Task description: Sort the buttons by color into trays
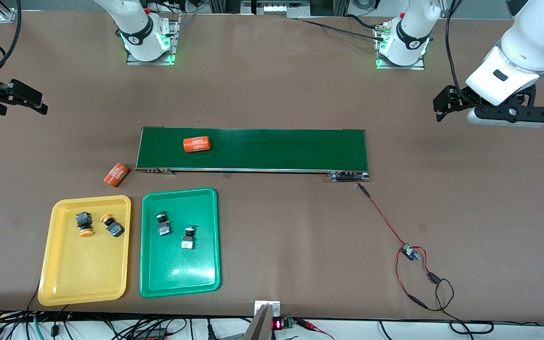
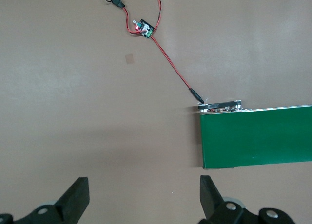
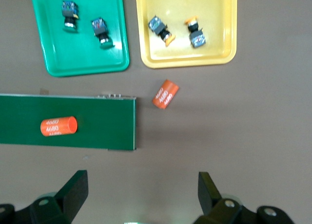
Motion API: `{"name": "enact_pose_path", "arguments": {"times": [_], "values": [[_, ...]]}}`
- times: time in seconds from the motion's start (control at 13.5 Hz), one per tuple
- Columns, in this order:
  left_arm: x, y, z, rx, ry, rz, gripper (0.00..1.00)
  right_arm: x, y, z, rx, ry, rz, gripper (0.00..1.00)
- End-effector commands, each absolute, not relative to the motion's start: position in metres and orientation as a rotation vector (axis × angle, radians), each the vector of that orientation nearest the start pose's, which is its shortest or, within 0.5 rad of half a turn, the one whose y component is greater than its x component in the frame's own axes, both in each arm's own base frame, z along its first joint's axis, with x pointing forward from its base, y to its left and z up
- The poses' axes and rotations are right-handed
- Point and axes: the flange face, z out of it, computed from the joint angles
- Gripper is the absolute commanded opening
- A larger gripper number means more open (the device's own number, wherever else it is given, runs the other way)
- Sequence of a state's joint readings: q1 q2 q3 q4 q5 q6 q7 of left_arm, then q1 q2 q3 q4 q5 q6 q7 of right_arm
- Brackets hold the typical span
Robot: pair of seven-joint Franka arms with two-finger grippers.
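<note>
Two buttons with yellow-orange caps [image 1: 84, 224] [image 1: 112, 225] lie in the yellow tray [image 1: 83, 274]. Two green-capped buttons [image 1: 163, 223] [image 1: 187, 237] lie in the green tray [image 1: 180, 274] beside it. The right wrist view shows both trays, green [image 3: 80, 65] and yellow [image 3: 187, 63], with their buttons [image 3: 101, 31] [image 3: 161, 30]. My right gripper [image 1: 36, 101] [image 3: 144, 190] hangs open and holds nothing, over bare table at the right arm's end. My left gripper [image 1: 439, 106] [image 2: 145, 195] is also open with nothing in it, over bare table off the belt's end at the left arm's end.
A long dark-green conveyor belt [image 1: 276, 148] lies across the middle and carries an orange numbered cylinder [image 1: 197, 144]. Another orange cylinder [image 1: 116, 174] lies on the table by the belt's corner, near the yellow tray. A red wire with a small circuit board [image 1: 409, 251] trails from the belt's other end.
</note>
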State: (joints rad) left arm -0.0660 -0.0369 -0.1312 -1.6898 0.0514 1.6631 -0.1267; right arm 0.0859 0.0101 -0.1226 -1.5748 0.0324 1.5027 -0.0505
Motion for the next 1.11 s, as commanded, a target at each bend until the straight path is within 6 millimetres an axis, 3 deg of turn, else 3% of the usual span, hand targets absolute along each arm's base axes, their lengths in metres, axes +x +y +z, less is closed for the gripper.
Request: {"name": "enact_pose_path", "arguments": {"times": [0.0, 0.52, 1.04], "values": [[0.536, -0.106, 0.605, -3.096, 0.111, -0.023, 1.00, 0.540, -0.019, 0.608, -3.117, -0.034, 0.212, 1.00], [0.536, -0.106, 0.606, -3.096, 0.111, -0.025, 1.00, 0.550, -0.021, 0.622, -3.135, -0.007, 0.070, 1.00], [0.536, -0.106, 0.606, -3.096, 0.111, -0.025, 1.00, 0.555, -0.019, 0.615, -3.136, -0.012, 0.077, 1.00]]}}
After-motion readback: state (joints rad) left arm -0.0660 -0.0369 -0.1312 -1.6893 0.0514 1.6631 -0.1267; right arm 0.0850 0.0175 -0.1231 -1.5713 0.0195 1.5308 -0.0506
